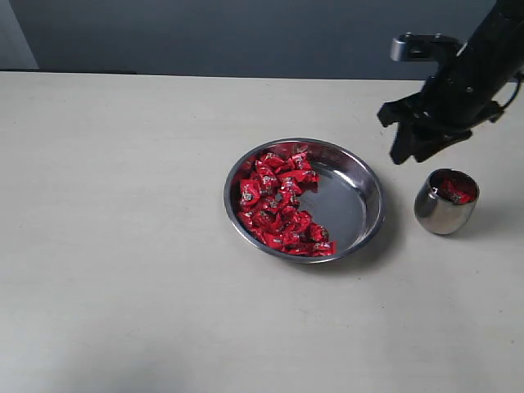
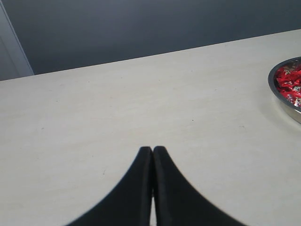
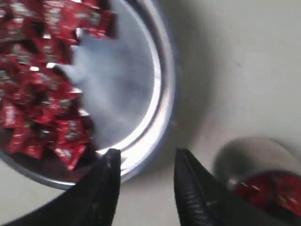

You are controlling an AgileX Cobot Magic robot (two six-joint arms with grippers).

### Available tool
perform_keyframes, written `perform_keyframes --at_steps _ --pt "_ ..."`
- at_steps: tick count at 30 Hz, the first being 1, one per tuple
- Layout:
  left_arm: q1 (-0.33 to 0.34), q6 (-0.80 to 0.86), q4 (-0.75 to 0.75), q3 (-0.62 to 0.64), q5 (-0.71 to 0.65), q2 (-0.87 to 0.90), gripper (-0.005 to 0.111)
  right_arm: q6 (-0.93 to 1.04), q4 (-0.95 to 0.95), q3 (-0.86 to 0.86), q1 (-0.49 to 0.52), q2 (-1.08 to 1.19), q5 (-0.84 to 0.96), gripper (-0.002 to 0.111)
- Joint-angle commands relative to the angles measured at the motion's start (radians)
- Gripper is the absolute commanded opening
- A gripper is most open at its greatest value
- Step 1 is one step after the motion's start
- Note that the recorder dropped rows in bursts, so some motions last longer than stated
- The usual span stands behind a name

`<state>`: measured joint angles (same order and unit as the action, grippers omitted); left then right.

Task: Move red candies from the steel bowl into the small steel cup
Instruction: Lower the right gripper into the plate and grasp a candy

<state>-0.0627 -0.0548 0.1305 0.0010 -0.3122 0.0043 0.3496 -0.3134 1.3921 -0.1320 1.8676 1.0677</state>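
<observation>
The steel bowl (image 1: 352, 205) sits mid-table with a heap of red candies (image 1: 278, 205) in its left half. To its right stands the small steel cup (image 1: 442, 211) holding a few red candies (image 1: 455, 191). My right gripper (image 1: 412, 151) hangs open and empty above the gap between bowl and cup. The right wrist view, blurred, shows that gripper (image 3: 146, 153) over the bowl's rim (image 3: 160, 108), the candies (image 3: 42, 84) and the cup (image 3: 263, 188) beside it. My left gripper (image 2: 153, 148) is shut on nothing, over bare table, with the bowl's edge (image 2: 277, 94) far off.
The pale table (image 1: 123, 246) stretches wide to the left of the bowl and in front of it. A dark wall (image 1: 246, 33) runs behind the table's far edge.
</observation>
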Motion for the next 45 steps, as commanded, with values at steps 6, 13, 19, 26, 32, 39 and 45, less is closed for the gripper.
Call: perform_keyframes --at_steps 6,13,19,26,32,39,45 --pt "-0.011 -0.006 0.002 -0.001 0.005 -0.004 0.0 0.095 -0.037 -0.001 -0.216 0.039 -0.077 0.038" --pt "-0.011 -0.006 0.002 -0.001 0.005 -0.004 0.0 0.095 -0.049 -0.001 -0.251 0.168 -0.117 0.038" --pt "-0.011 -0.006 0.002 -0.001 0.005 -0.004 0.0 0.095 -0.068 -0.001 -0.259 0.215 -0.144 0.038" --pt "-0.011 -0.006 0.002 -0.001 0.005 -0.004 0.0 0.107 -0.109 -0.001 -0.259 0.234 -0.183 0.038" --pt "-0.011 -0.006 0.002 -0.001 0.005 -0.004 0.0 0.111 -0.111 -0.001 -0.259 0.234 -0.196 0.038" --pt "-0.011 -0.006 0.002 -0.001 0.005 -0.004 0.0 0.13 -0.138 -0.001 -0.259 0.236 -0.195 0.038" --pt "-0.011 -0.006 0.002 -0.001 0.005 -0.004 0.0 0.132 -0.132 -0.001 -0.259 0.237 -0.195 0.038"
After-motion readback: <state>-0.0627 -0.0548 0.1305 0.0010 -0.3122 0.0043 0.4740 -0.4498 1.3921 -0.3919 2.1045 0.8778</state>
